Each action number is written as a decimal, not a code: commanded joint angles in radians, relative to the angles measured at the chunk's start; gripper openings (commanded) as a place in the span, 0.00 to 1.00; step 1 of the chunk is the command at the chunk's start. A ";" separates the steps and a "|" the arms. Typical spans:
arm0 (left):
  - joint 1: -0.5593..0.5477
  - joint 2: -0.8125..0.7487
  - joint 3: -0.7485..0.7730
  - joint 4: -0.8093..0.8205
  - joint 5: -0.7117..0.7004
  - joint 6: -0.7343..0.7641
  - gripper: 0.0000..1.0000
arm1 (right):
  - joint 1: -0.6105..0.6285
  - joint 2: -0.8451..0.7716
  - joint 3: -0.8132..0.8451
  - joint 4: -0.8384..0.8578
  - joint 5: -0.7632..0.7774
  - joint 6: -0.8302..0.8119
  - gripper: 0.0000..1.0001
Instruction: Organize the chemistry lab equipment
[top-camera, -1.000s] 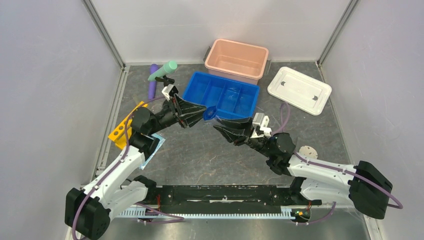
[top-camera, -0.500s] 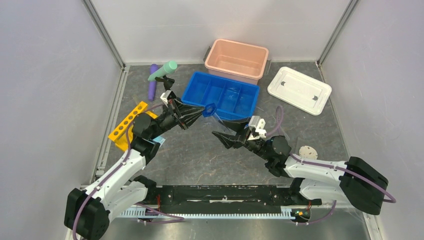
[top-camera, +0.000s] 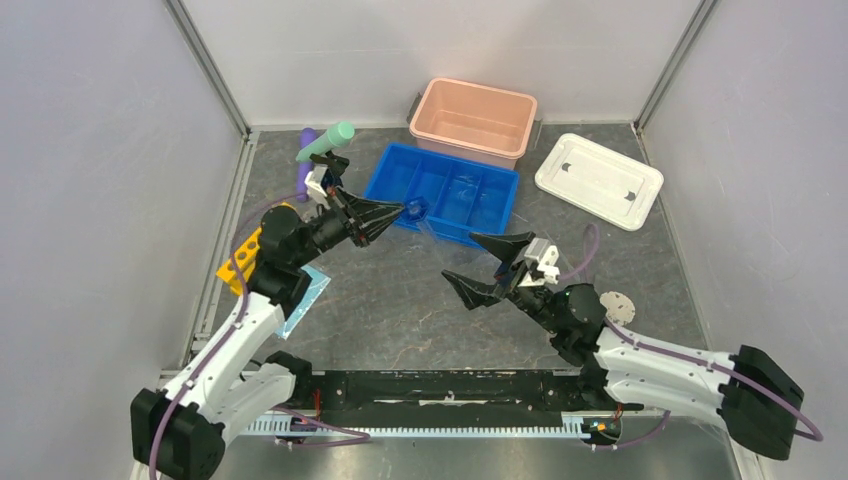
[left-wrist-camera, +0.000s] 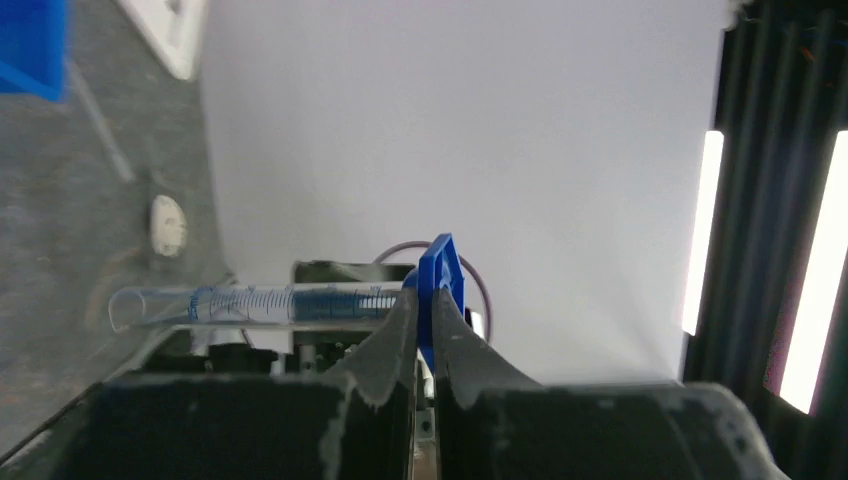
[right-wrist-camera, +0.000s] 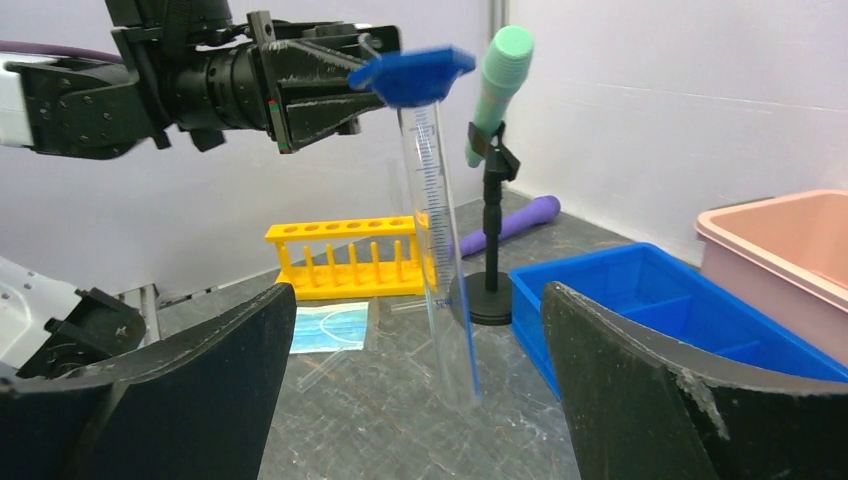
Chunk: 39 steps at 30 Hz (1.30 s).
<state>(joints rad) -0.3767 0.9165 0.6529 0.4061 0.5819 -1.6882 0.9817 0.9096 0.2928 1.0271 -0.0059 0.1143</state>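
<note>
Across the grey worktop (top-camera: 400, 310), the blue divided tray (top-camera: 470, 200) sits at centre rear, with the pink bin (top-camera: 472, 118) behind it. The yellow rack (right-wrist-camera: 345, 258) and the black clamp stand (right-wrist-camera: 490, 250), carrying a mint-green tube (right-wrist-camera: 500, 75), occupy the left side. The left tool (top-camera: 398, 212) is pinched narrow on the blue foot (right-wrist-camera: 412, 72) of a clear graduated cylinder (right-wrist-camera: 440, 260), held foot-up at the tray's near-left edge. The right tool (top-camera: 457, 255) stands spread wide and empty, not touching the cylinder.

Step in hand, by judgement: stowing the cylinder, left arm as carrier. The next move calls for a swing to the left rear of the worktop, by the clamp stand, then a tilt to stand it upright before the fingers part.

The right wrist view shows the whole tube hanging with its graduations; the top view shows little beyond the foot. Only the left wrist view shows both fingers (left-wrist-camera: 385, 340) closed on the foot's edge.
</note>
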 joint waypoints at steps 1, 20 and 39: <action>0.075 -0.072 0.099 -0.343 -0.073 0.352 0.02 | 0.002 -0.104 -0.025 -0.121 0.095 -0.017 0.98; 0.358 -0.175 0.096 -0.679 -0.546 0.741 0.02 | 0.002 -0.327 -0.081 -0.317 0.185 -0.068 0.98; 0.600 -0.065 0.177 -0.475 -0.398 0.744 0.02 | 0.002 -0.401 -0.105 -0.378 0.188 -0.065 0.98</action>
<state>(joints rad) 0.1749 0.8265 0.7887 -0.1997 0.1081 -0.9371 0.9817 0.5217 0.1978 0.6380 0.1677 0.0555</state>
